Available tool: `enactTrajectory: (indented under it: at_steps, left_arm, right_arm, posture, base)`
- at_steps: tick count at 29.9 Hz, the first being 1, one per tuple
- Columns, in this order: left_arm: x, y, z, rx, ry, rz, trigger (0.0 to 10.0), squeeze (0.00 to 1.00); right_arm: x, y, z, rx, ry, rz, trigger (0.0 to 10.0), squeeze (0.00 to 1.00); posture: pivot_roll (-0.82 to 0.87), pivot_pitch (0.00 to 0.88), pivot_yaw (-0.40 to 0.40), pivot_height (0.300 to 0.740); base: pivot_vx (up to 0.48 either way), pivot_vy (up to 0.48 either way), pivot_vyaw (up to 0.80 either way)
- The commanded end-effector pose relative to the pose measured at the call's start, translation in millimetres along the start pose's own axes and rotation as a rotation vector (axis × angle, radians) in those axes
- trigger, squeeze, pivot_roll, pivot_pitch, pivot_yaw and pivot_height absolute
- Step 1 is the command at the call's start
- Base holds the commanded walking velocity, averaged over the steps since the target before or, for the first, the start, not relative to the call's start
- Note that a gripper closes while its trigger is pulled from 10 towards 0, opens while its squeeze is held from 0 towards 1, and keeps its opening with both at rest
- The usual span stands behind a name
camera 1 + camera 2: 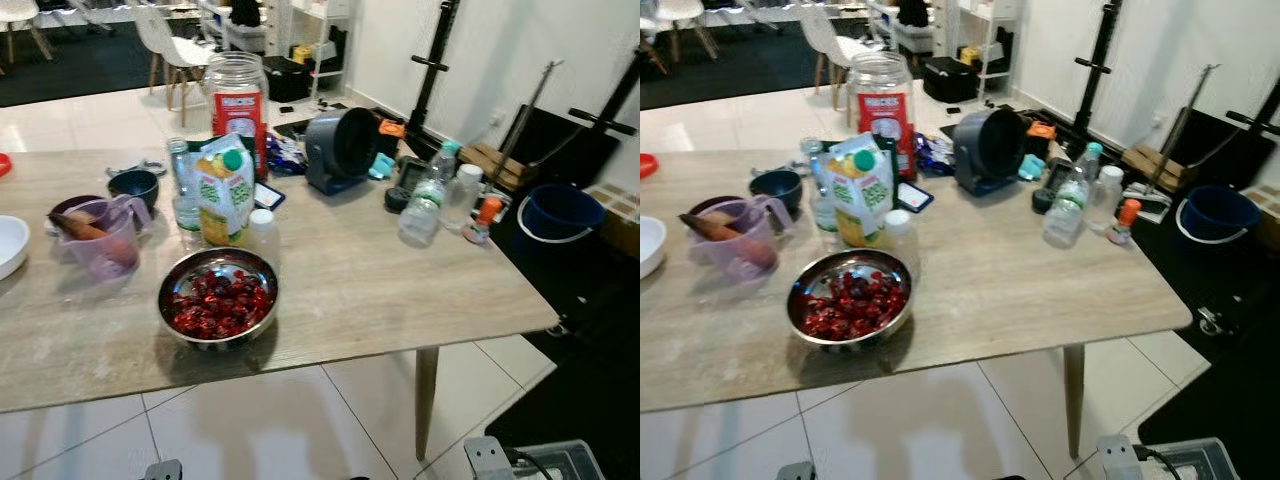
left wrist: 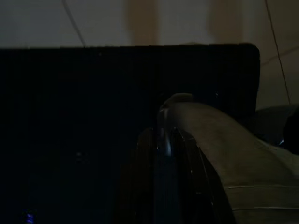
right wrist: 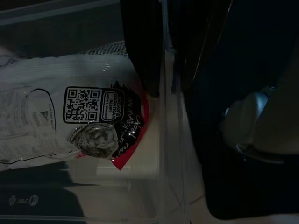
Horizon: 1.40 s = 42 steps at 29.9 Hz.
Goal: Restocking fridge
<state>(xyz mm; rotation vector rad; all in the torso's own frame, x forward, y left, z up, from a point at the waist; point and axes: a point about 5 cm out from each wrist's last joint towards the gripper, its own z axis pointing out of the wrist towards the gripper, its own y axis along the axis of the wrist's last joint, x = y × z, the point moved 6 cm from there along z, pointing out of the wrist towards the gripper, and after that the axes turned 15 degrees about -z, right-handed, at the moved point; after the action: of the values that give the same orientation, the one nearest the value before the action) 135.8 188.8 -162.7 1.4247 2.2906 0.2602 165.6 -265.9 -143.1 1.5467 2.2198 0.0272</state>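
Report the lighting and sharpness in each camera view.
Left and right eye views: bright, evenly lit, slightly soft, with pale glare on the table and reflections on the metal bowl. Left wrist view: nearly black, little discernible. Right wrist view: dim, though the printed packet reads clearly.

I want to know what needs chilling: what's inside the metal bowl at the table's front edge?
The metal bowl holds a heap of glossy red-wrapped sweets, probably Hacks. Whatever lies beneath the top layer is covered.

1 metal bowl (image 1: pixel 218 297) | 1 juice carton (image 1: pixel 224 190) | 1 glass jar (image 1: pixel 237 100) | 1 purple jug (image 1: pixel 100 236) – 1 blue bucket (image 1: pixel 556 213)
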Motion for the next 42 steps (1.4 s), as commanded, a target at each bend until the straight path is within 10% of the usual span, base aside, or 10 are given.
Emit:
enactTrajectory:
  at_steps: [1, 42]
  left_arm:
    - [-6.6, -6.4, 1.3, 0.027, -0.012, 0.019, 10.0, 0.0]
    - [-0.9, -11.1, -0.7, 0.044, -0.007, 0.064, 10.0, 0.0]
  right_arm:
    - [-2.7, -7.4, -0.3, 0.022, -0.008, -0.01, 10.0, 0.0]
    - [20.6, -31.9, -2.0, 0.092, 0.074, -0.063, 10.0, 0.0]
  posture:
    - [-0.03, 0.0, -0.061, 0.74]
    - [-0.03, 0.0, -0.034, 0.74]
  base:
    - [0.0, 0.0, -0.78]
    - [0.0, 0.0, -0.78]
